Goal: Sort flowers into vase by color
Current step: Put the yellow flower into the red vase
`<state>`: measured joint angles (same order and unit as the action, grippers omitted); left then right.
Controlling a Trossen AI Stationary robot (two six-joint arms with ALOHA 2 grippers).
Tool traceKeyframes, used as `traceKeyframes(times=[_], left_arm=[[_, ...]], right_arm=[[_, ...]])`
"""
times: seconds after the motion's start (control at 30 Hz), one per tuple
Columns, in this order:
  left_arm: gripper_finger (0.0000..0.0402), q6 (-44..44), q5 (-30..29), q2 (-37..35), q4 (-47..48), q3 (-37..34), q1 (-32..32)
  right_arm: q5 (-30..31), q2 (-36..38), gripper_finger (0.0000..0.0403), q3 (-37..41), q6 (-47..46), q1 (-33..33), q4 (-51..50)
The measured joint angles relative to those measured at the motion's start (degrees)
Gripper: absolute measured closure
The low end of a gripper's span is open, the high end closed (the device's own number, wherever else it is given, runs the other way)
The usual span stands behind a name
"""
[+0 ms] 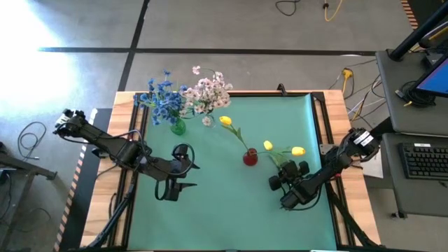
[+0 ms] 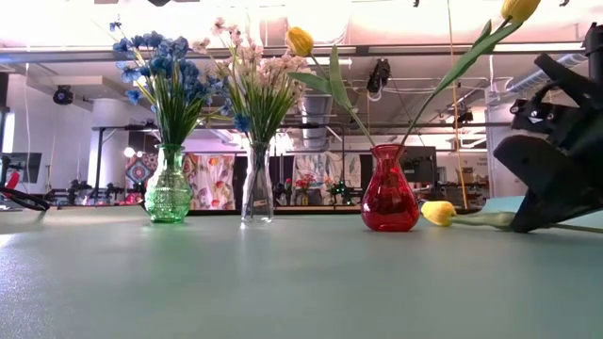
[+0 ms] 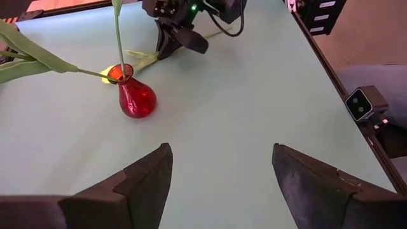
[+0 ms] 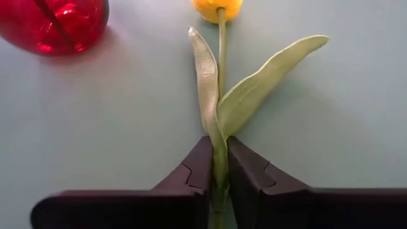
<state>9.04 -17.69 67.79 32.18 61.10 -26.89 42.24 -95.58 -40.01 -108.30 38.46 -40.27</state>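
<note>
Flowers stand sorted along the far part of the desk (image 1: 231, 210): the blue flowers (image 1: 162, 98) fill a green vase (image 1: 178, 127) near the far-left corner; just beside them the pink-white flowers (image 1: 210, 91) rise from a clear vase (image 2: 256, 188); a red vase (image 1: 250, 157) sits near the middle of the green mat, well apart from those two, with two yellow tulips in it, one (image 1: 225, 121) leaning toward the far side and one (image 1: 298, 150) leaning toward the right edge.

A third yellow tulip (image 4: 217, 7) lies flat on the mat just right of the red vase, its bud near the vase's belly and not touching it; the right gripper (image 4: 218, 168) has its jaws closed narrowly on this tulip's stalk, low among the leaves (image 4: 254, 83), and it sits close to the right edge of the desk, between the red vase and that edge.

The left gripper (image 1: 180, 187) hovers over the left half of the mat, near the middle of its depth, with jaws spread wide and nothing between them; its fingers (image 3: 143, 181) frame bare mat in the left wrist view.

Open room is plentiful: the whole near half of the mat is bare, and so is the stretch between the two grippers; the crowded strip is the far-left edge, where blossoms overhang the desk's rim.
</note>
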Motion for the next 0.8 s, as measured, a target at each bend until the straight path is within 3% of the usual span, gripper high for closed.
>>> traceKeyframes(times=[0.23, 0.53, 0.8], left_arm=[[0.0146, 0.1, 0.0, 0.0, -0.3, 0.0, 0.0], [0.0146, -1.6, 0.0, 0.0, -3.2, -0.1, 0.0], [0.0146, -5.2, 0.1, 0.0, -4.7, -0.1, 0.0]], right_arm=[[-2.6, 5.8, 0.0379, 0.0, 1.2, 0.0, 0.3], [-11.7, 17.8, 0.0380, -2.1, 4.6, 2.1, -0.1], [-13.7, 25.0, 0.0380, -8.4, 14.4, 8.0, 2.8]])
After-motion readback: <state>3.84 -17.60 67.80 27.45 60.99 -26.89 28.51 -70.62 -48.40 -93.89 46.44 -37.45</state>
